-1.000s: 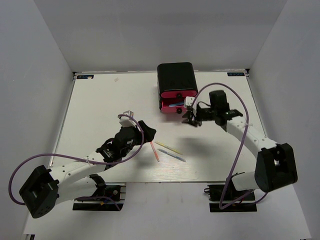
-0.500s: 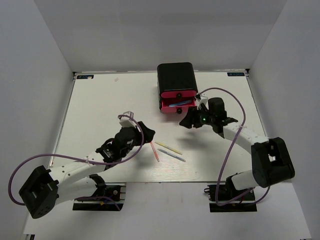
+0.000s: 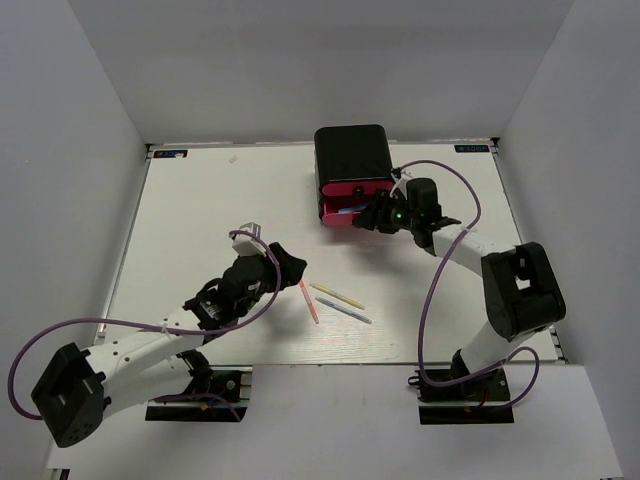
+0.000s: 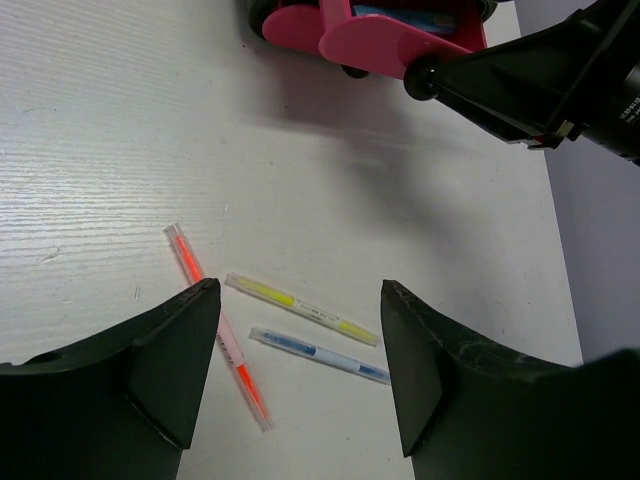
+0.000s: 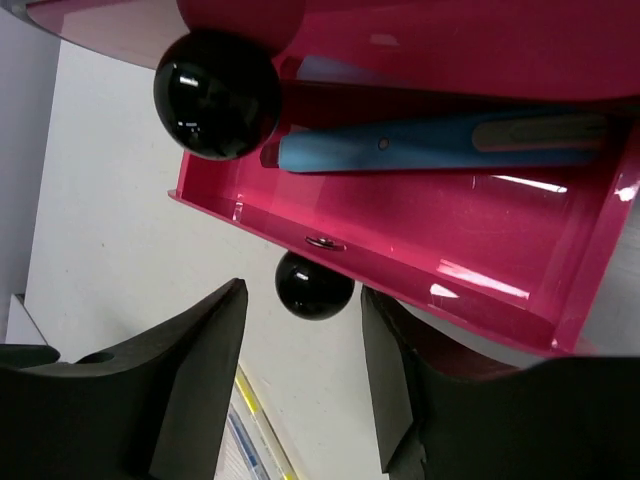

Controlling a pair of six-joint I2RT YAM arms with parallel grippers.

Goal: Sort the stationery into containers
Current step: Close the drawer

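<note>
The black box point(image 3: 352, 158) of pink-fronted drawers stands at the back of the table. Its lowest drawer point(image 5: 420, 235) is pulled open, and a light-blue pen point(image 5: 440, 145) lies inside. My right gripper point(image 3: 368, 220) is open and empty, its fingers on either side of that drawer's black knob point(image 5: 314, 285) without touching it. My left gripper point(image 3: 287, 264) is open and empty, hovering above three thin pens on the table: pink point(image 4: 215, 325), yellow point(image 4: 300, 308) and blue point(image 4: 320, 354). The stubby blue and orange pens are not in view.
The knob point(image 5: 217, 93) of the drawer above sits close over the open drawer. The white table point(image 3: 200, 220) has grey walls on three sides. The right gripper's dark fingers point(image 4: 520, 80) show in the left wrist view beside the drawers point(image 4: 400, 40).
My right gripper has moved left and back towards the open drawer, and its fingers now stand either side of the lower knob. My left gripper has shifted slightly.
</note>
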